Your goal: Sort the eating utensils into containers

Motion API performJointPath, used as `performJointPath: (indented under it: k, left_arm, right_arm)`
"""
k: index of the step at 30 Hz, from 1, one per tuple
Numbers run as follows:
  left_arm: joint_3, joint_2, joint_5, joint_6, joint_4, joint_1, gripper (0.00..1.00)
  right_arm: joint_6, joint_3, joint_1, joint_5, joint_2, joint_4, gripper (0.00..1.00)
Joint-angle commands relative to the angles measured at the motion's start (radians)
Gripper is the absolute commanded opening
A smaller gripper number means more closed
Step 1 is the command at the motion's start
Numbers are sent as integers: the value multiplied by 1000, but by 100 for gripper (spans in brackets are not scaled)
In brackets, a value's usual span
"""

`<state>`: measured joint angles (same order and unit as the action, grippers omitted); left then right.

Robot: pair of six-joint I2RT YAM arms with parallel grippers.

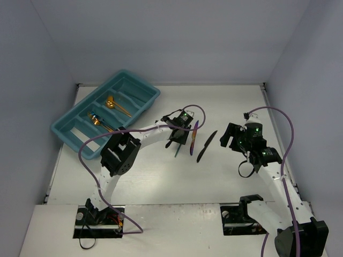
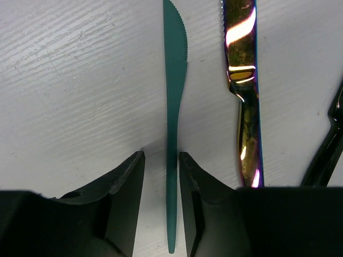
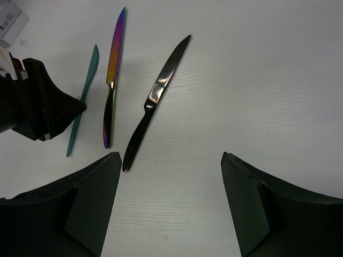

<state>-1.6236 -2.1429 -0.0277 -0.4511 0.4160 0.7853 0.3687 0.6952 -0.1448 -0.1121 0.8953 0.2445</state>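
A teal knife (image 2: 174, 107) lies flat on the white table, its handle between the fingers of my left gripper (image 2: 161, 155). The jaws stand narrowly open, with table showing on both sides of the handle. Beside it on the right lie an iridescent purple knife (image 2: 244, 107) and a black knife (image 2: 327, 155). In the top view the three knives sit mid-table, iridescent (image 1: 193, 138) and black (image 1: 206, 145). My right gripper (image 3: 170, 155) hovers open and empty near the black knife's handle (image 3: 155, 101). The teal tray (image 1: 69, 134) at the back left holds a gold spoon (image 1: 111, 101) and another utensil (image 1: 96, 119).
Grey walls enclose the table on three sides. The left arm (image 1: 120, 152) reaches across the middle from the near left. Purple cables loop over both arms. The left gripper's body (image 3: 32, 101) shows at the left of the right wrist view.
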Motion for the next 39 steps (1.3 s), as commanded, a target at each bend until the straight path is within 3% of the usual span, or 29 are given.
performJointPath:
  k: [1, 9, 13, 23, 28, 34, 39]
  left_arm:
    - [18, 40, 4, -9, 15, 5, 28]
    - [144, 104, 21, -32, 64, 41, 27]
    - [169, 120, 24, -31, 74, 50, 20]
    - [62, 59, 7, 2, 118, 41, 13]
    - [-2, 41, -2, 3, 155, 23, 0]
    - [-30, 182, -50, 2, 133, -39, 0]
    - [11, 331, -8, -84, -16, -175, 0]
  right_arm:
    - [6, 1, -1, -1, -3, -36, 73]
    - [6, 1, -1, 2, 0, -37, 73]
    - [5, 1, -1, 2, 8, -37, 73]
    - [4, 0, -1, 3, 5, -37, 73]
    - [4, 0, -1, 3, 4, -37, 73]
    - [4, 0, -1, 6, 4, -37, 73]
    - [4, -2, 0, 9, 1, -37, 73]
